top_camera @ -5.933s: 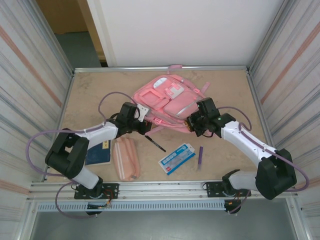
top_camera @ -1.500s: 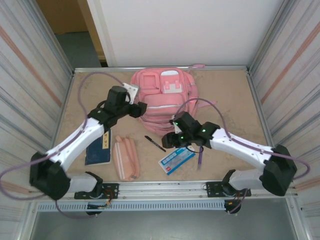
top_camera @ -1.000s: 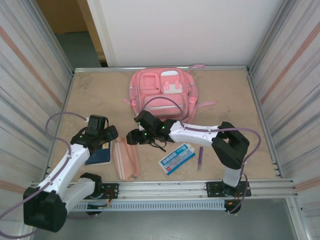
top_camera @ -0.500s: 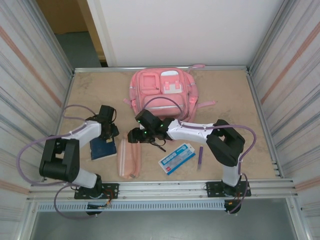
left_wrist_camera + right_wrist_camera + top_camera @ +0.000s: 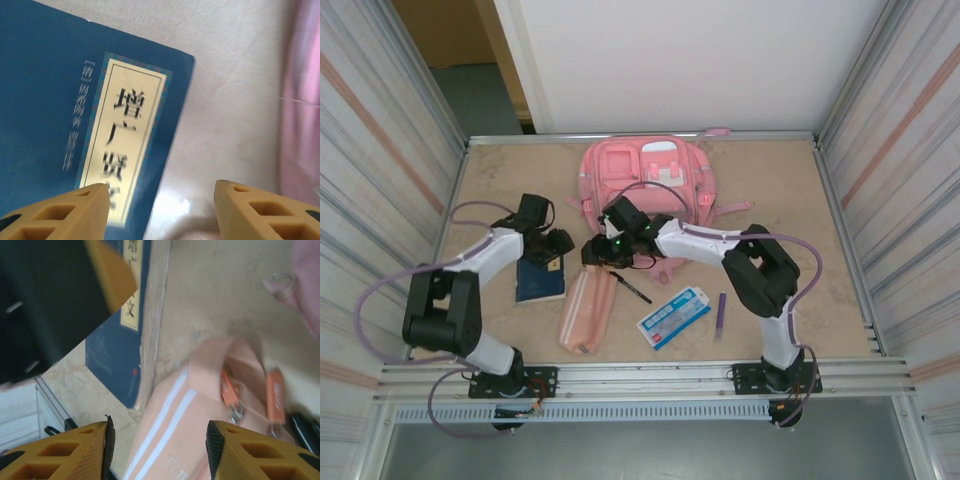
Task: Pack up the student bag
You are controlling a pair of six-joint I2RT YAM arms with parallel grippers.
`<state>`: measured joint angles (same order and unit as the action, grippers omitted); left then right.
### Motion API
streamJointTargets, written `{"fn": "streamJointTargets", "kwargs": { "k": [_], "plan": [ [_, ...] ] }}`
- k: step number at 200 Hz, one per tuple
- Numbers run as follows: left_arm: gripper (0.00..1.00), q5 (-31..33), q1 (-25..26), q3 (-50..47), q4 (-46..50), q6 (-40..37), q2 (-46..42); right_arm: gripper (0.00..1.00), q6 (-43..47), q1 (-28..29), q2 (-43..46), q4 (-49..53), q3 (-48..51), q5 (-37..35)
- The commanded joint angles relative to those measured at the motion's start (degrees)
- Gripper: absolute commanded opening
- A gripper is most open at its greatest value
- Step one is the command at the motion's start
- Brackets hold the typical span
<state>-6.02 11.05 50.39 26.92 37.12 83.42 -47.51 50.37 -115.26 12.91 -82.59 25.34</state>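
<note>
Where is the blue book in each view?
Top external: blue book lies left of centre, near the table's left side.
Left wrist: the book covers the left half.
Right wrist: the book sits upper left of centre.
Shared landmark: its cream title label, in both wrist views.

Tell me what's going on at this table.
Two robot arms are packing the student bag, which lies at the far side of the table. Neither holds anything now. The left gripper is open over a corner of the blue book. The right gripper is open over the zipper end of the salmon pencil case. A black pen, a blue-and-white packet and a purple pen lie loose.
</note>
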Motion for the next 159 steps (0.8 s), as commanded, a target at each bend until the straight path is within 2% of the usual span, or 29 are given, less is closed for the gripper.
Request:
{"fn": "streamJointTargets", "kwargs": {
  "k": [1,19,45,61,72,101,129,159],
  "plan": [
    [0.64,3.80,-1.70,0.80,8.74,0.28,-10.04,0.47,1.53,0.78,-4.41,1.86,-6.12,3.90],
    [0.67,8.22,-5.49,-1.29,11.21,-0.06,-15.04,0.45,0.01,1.11,-7.89,0.51,-9.45,3.60],
    [0.70,5.76,-13.42,-8.84,7.65,0.92,-17.27,0.47,0.17,1.84,-13.21,3.20,-15.28,-0.30],
    [0.71,5.72,-16.11,-13.46,3.11,0.26,-16.70,0.48,-0.65,1.91,-16.34,3.94,-18.16,0.52],
    [0.71,5.17,-16.17,-14.54,1.01,0.41,-14.93,0.48,-0.96,2.25,-17.70,3.96,-18.94,0.19],
    [0.72,-3.16,-15.91,-14.93,-2.16,2.54,-9.07,0.43,-0.12,2.63,-21.01,5.89,-22.40,2.06],
    [0.72,-1.28,-13.15,-17.64,-3.40,3.73,-9.04,0.41,0.10,2.89,-22.49,7.05,-23.62,2.39],
    [0.73,-3.64,-7.88,-21.90,-6.50,8.50,-10.86,0.35,0.92,2.06,-23.15,10.28,-24.16,0.31]
  ]
}}
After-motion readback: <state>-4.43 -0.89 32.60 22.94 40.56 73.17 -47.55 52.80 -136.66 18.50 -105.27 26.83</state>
